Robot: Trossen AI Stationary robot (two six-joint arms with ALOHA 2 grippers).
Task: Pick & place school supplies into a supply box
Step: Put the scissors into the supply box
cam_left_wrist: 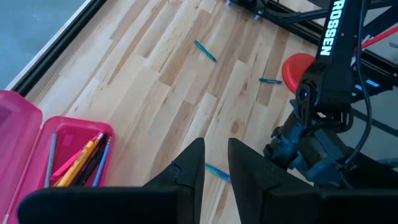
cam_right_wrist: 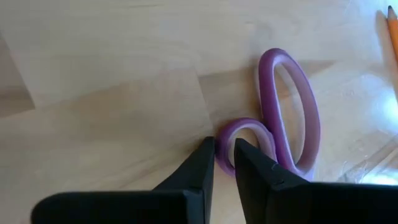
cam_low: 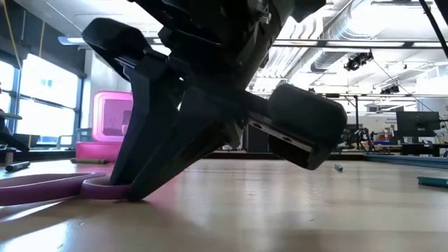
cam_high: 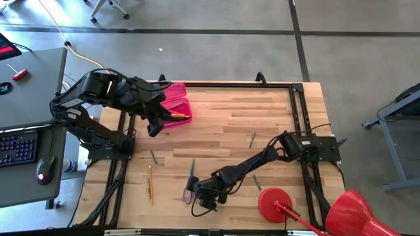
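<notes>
Seen from above, the right gripper (cam_high: pixel 199 198) is low over the pale wooden plank table (cam_high: pixel 223 124), at the handle end of the small purple-handled scissors (cam_high: pixel 190 185), whose dark blades run away from it toward the table's far side. Beside it lies a thin orange pencil (cam_high: pixel 149 182), its long axis parallel to the scissors. The left gripper (cam_high: pixel 155 124) hangs next to the bright pink, low-walled plastic tray (cam_high: pixel 176 110), which holds pencils. A glossy red round disc with a handle (cam_high: pixel 274 203) sits on the right gripper's other side.

From table height, the right arm's dark matte fingers (cam_low: pixel 133 178) fill the picture, the tip planted at the smooth purple loop on the wood; the pink tray stands far behind, against an open workshop with ceiling ducts.

The left wrist view shows its own two fingers (cam_left_wrist: pixel 186 177) slightly parted, holding nothing, with the tray's yellow, orange and pink pencils (cam_left_wrist: pixel 78 158) beside them.

The right wrist view shows its fingers (cam_right_wrist: pixel 202 165) nearly together, pinching the rim of the smaller oval loop; the larger loop extends beyond.
</notes>
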